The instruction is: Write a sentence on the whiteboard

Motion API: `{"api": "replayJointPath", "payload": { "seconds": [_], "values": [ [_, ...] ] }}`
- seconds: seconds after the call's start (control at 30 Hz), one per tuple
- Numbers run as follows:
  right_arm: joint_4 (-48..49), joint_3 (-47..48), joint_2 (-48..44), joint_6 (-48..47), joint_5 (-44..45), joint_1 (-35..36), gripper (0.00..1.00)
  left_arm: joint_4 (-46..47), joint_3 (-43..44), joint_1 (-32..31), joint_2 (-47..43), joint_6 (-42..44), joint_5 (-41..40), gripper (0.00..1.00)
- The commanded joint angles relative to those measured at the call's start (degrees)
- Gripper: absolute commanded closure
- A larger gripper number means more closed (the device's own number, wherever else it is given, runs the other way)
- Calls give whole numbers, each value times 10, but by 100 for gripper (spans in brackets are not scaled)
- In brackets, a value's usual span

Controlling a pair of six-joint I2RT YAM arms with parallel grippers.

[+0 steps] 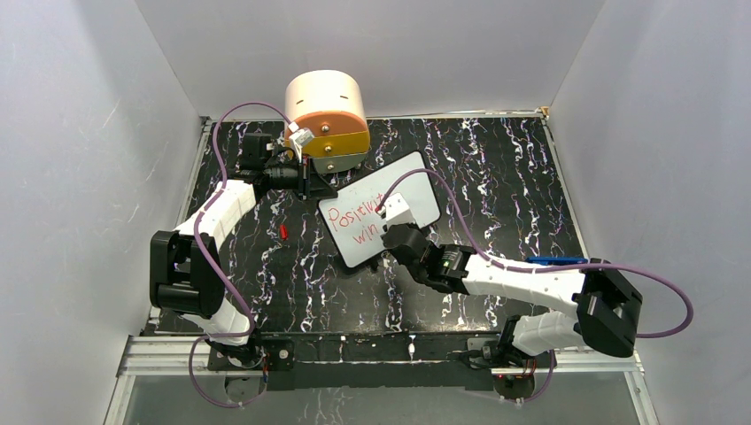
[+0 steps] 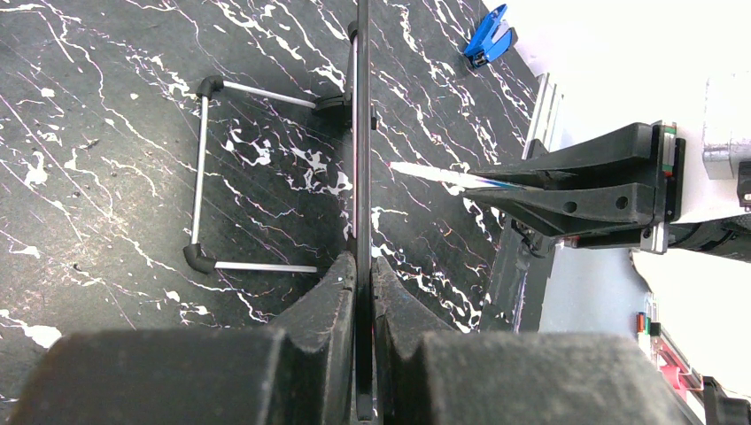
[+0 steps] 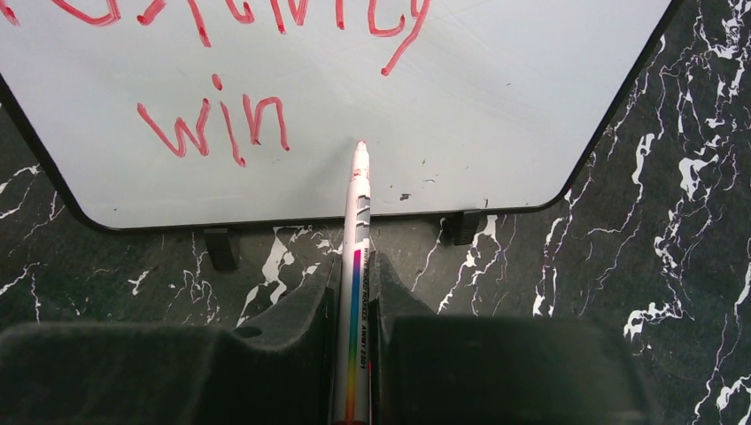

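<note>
The whiteboard (image 1: 416,181) stands tilted on its wire stand (image 2: 202,168) at the table's middle. My left gripper (image 1: 307,183) is shut on the board's upper left edge, and the left wrist view shows the board edge-on (image 2: 361,133) between the fingers (image 2: 332,292). The sentence (image 1: 354,217) reads "Positivity" in red, with "win" (image 3: 212,128) below it. My right gripper (image 3: 354,266) is shut on a white marker (image 3: 357,221). Its red tip points at the board just right of "win". From the left wrist, the marker (image 2: 434,173) shows a small gap between tip and board.
A round orange and cream drawer unit (image 1: 326,119) stands behind the board at the back. A small red cap (image 1: 283,232) lies on the black marbled table (image 1: 496,168) left of the board. A blue object (image 1: 558,260) lies by the right arm, and a blue clip (image 2: 489,35) shows in the left wrist view.
</note>
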Motion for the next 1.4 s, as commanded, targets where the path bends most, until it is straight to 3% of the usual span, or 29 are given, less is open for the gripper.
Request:
{"api": "replayJointPath", "payload": {
  "seconds": [0.0,0.4,1.37],
  "values": [
    [36,-1,-17,1,0,-5,100,-37,-10,-5,17,21,-53,100],
    [63,3,-3,-10,-38,-5,100,-37,-9,-5,19,20,-52,100],
    [111,17,31,-23,-20,-5,100,-37,-8,-5,20,20,-50,100]
  ]
}}
